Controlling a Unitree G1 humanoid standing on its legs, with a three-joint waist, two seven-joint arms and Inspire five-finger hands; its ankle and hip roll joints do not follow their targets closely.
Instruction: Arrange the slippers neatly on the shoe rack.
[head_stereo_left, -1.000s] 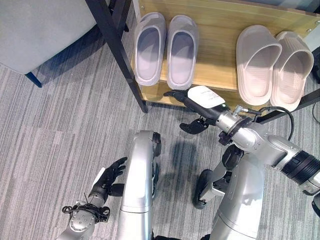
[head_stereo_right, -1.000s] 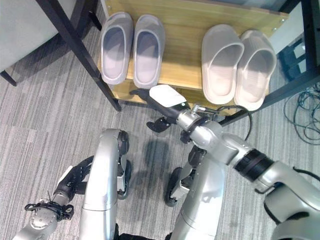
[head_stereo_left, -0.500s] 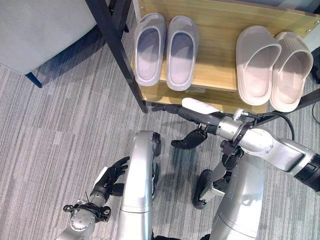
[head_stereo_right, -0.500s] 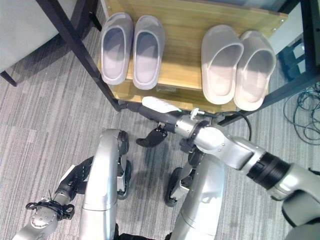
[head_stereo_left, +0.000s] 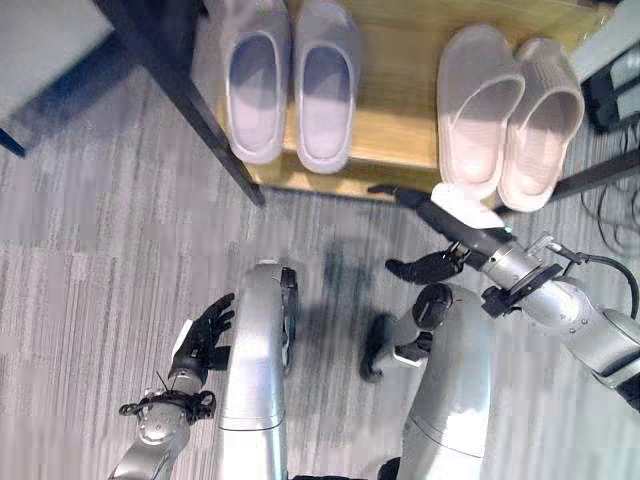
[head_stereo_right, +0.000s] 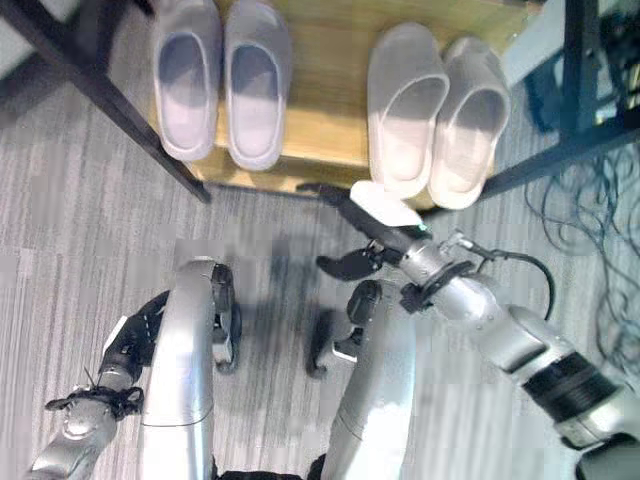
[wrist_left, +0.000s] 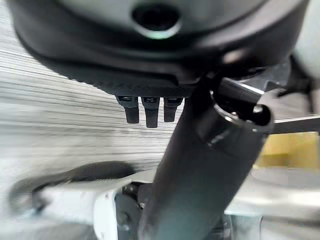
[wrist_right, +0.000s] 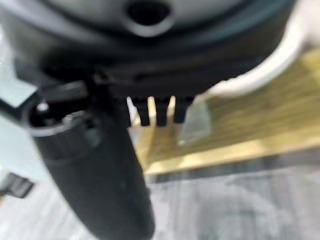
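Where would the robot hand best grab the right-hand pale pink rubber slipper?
Probably the heel rim of the right-hand pale pink rubber slipper, coming from the front of the wooden shoe rack shelf: that end overhangs the shelf's front edge, nearest the open right robot hand.

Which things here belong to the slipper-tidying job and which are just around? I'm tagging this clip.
Job:
lilac slippers, paired on the shelf
beige slippers, paired beside them
shoe rack
right hand, open, near the rack's front edge
left hand, open, low over the carpet

Around:
carpet
cables on the floor
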